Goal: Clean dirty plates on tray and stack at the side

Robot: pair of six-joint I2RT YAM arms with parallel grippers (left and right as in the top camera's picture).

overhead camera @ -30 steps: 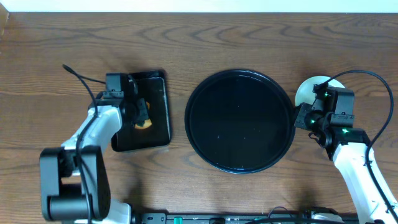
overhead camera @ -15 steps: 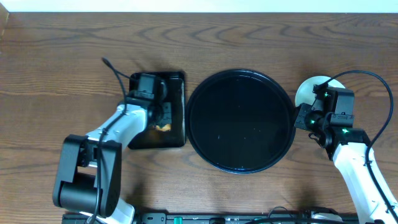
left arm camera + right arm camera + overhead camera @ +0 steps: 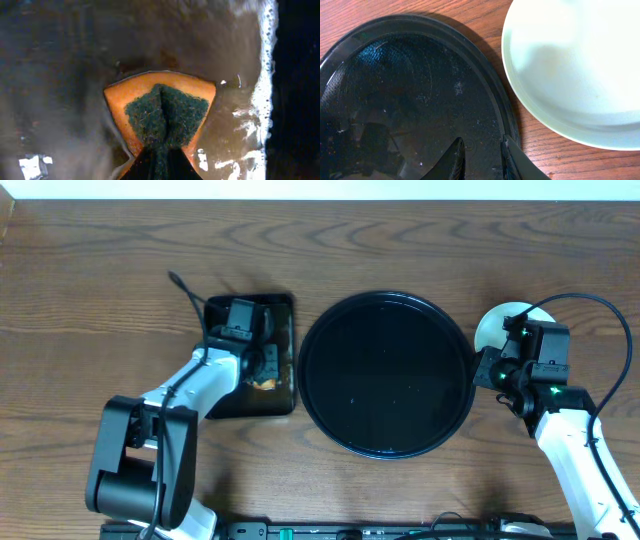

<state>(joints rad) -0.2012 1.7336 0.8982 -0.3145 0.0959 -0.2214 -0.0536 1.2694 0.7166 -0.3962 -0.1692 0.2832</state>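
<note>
The round black tray (image 3: pixel 385 375) lies mid-table with no plates on it; its right side (image 3: pixel 420 85) fills the right wrist view. A pale mint-green plate (image 3: pixel 497 325) sits on the wood right of the tray, its inside looking clean (image 3: pixel 575 65). I cannot tell whether others lie under it. My right gripper (image 3: pixel 488 370) hovers over the tray's right rim, its jaws (image 3: pixel 480 150) a little apart with only tray floor between them. My left gripper (image 3: pixel 262 370) is shut on an orange sponge with a dark green scrub face (image 3: pixel 165 112), pressed into a wet rectangular tray.
The small rectangular black tray (image 3: pixel 285 330) sits left of the round tray, almost touching it, with murky water and foam (image 3: pixel 262 75) inside. Bare wooden table (image 3: pixel 100 260) surrounds both trays.
The left gripper and the rectangular tray slid right, toward the round tray, then settled. The right arm and the plate have not moved.
</note>
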